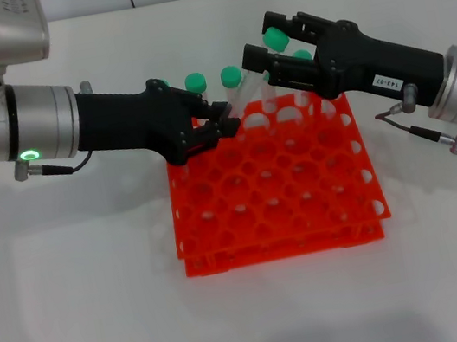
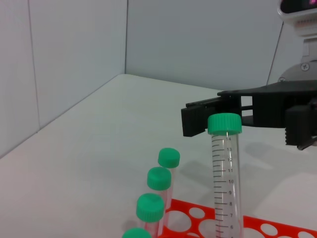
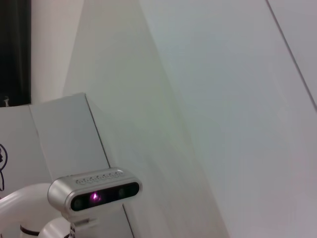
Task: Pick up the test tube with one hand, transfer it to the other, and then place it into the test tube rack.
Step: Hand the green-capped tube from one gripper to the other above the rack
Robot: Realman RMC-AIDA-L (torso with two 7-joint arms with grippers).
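Observation:
My left gripper, unlabelled, on the arm with the green light, is shut on the lower part of the test tube and holds it at a slant above the back edge of the orange-red rack. The tube's green cap sits between the open fingers of my right gripper, which has a white label and a blue light and reaches in from the right. I cannot tell whether those fingers touch the cap. The right wrist view shows none of this.
Other green-capped tubes stand in the rack's back row, also in the left wrist view, close beside the held tube. The rack stands on a white table. White walls rise behind it.

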